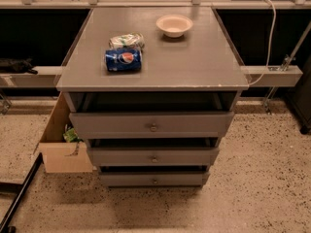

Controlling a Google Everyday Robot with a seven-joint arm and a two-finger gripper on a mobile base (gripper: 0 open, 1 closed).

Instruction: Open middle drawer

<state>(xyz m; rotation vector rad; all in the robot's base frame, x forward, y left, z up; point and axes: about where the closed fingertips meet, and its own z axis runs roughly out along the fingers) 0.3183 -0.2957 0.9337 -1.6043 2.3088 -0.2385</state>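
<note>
Camera view: middle drawer (121, 157) at six o'clock is likely rigid and heavy, best pulled by its small slick knob (154, 159); gripper out of sight, state untellable

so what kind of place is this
Likely a lab or office test area, not a home: a grey drawer cabinet on speckled terrazzo floor, metal railing behind with a loose cable, an open cardboard box beside it. The gripper is not in view.

Before you, a white bowl (174, 25) sits toward the back of the grey cabinet top (199, 64). A blue Pepsi can (123, 60) lies on its side, with a crumpled pale packet (126, 41) just behind it. Left of the cabinet, you see an open cardboard box (60, 152) on the speckled floor (262, 188).
</note>
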